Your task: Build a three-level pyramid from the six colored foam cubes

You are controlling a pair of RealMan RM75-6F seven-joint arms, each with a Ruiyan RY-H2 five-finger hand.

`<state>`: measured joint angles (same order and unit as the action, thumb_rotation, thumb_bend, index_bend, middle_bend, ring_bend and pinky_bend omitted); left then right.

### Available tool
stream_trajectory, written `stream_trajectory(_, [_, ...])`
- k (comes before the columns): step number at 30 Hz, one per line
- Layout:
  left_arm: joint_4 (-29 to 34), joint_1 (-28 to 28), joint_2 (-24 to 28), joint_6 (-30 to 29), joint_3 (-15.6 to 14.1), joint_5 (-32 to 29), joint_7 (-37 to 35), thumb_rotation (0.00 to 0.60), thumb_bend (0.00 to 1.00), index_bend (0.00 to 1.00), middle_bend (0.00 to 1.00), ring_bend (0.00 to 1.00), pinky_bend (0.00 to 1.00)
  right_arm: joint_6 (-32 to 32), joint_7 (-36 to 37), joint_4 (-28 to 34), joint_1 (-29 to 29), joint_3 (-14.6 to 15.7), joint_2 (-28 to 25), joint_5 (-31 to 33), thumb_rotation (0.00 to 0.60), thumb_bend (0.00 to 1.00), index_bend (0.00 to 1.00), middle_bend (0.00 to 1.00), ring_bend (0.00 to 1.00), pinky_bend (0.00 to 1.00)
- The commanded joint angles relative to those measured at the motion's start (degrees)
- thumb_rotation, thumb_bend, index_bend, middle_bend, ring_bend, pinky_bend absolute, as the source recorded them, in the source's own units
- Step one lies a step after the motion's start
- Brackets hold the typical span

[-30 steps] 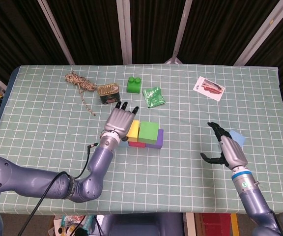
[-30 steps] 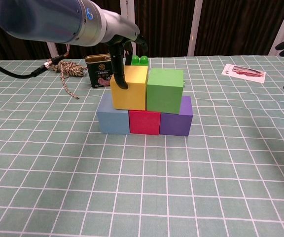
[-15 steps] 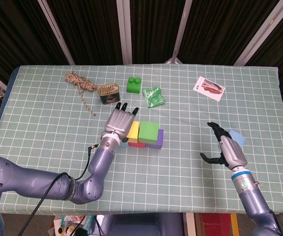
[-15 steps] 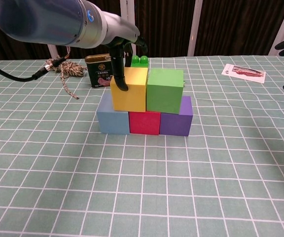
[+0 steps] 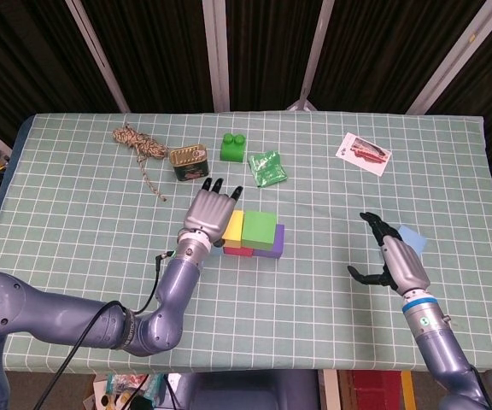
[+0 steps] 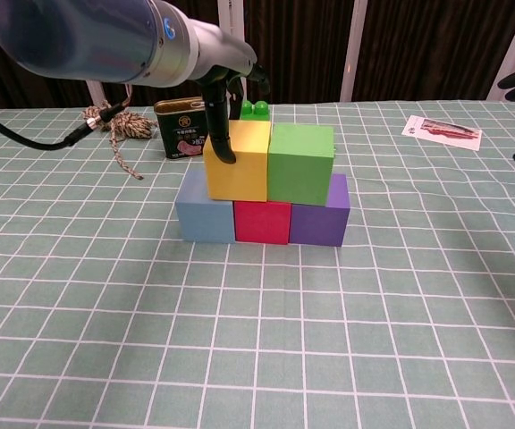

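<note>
- Cubes near the middle of the table [image 5: 75,213] form two levels: a blue cube [image 6: 206,217], a red cube [image 6: 262,222] and a purple cube [image 6: 319,223] sit side by side in the bottom row, touching one another.
- Second level: a yellow cube [image 6: 240,163] and a green cube [image 6: 300,164] sit on that row, pressed against each other, the yellow one over the blue and red cubes, the green one over the red and purple.
- Left hand [image 5: 209,210] reaches over the stack from the near-left side; its fingers [image 6: 218,134] are spread and lie on the yellow cube, one fingertip pressing its front face, with the cube held between thumb and fingers.
- Right hand [image 5: 393,260] hovers above the cloth toward the right edge of the table, well apart from the stack, fingers apart and loosely curled around nothing.
- Sixth cube, a light blue cube [image 5: 411,237], lies just beyond the right hand, partly hidden by it.
- Farther back lie a coil of rope [image 5: 137,143], a tin can [image 5: 188,162], a green toy brick [image 5: 233,148] and a green packet [image 5: 267,167].
- Printed card [image 5: 364,153] lies toward the far-right corner.
</note>
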<state>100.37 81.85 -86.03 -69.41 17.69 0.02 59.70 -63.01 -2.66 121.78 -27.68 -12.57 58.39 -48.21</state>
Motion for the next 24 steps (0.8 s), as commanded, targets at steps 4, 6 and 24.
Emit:
stream_trajectory(4, [-0.19, -0.14, -0.27, 0.09, 0.24, 0.02, 0.06, 0.600, 0.32, 0.05, 0.42, 0.03, 0.05, -0.03, 0.00, 0.04, 0.02, 0.05, -0.03, -0.07, 0.600, 0.31, 0.00, 0.00, 0.00, 0.00])
stream_trajectory(6, [-0.28, -0.17, -0.43, 0.13, 0.26, 0.08, 0.16, 0.600, 0.32, 0.05, 0.42, 0.03, 0.05, -0.01, -0.04, 0.00, 0.00, 0.08, 0.00, -0.07, 0.600, 0.31, 0.00, 0.00, 0.00, 0.00])
stream_trajectory(24, [-0.56, -0.45, -0.98, -0.13, 0.90, 0.34, 0.60, 0.600, 0.32, 0.05, 0.42, 0.03, 0.05, -0.03, -0.21, 0.05, -0.10, 0.19, 0.17, -0.10, 0.600, 0.31, 0.00, 0.00, 0.00, 0.00])
